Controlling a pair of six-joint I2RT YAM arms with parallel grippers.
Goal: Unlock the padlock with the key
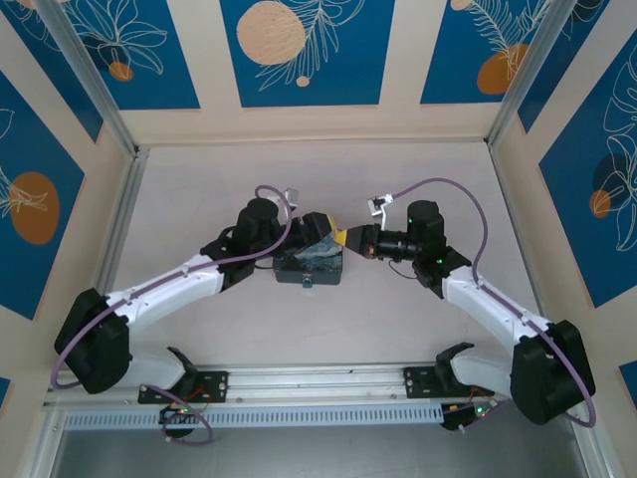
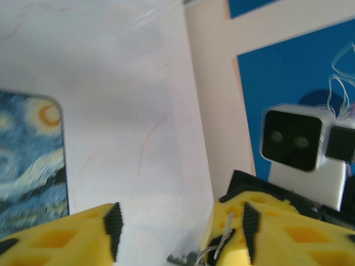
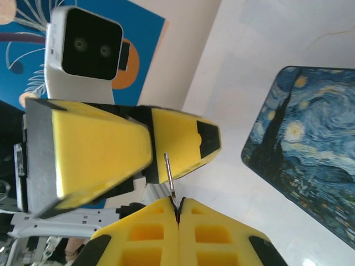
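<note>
Grey key (image 3: pixel 168 174) pinched in right claw (image 3: pixel 177 213); left claw (image 2: pixel 182 227) spread.

No text, label, brand, number or sign can be read in any of the views.
</note>
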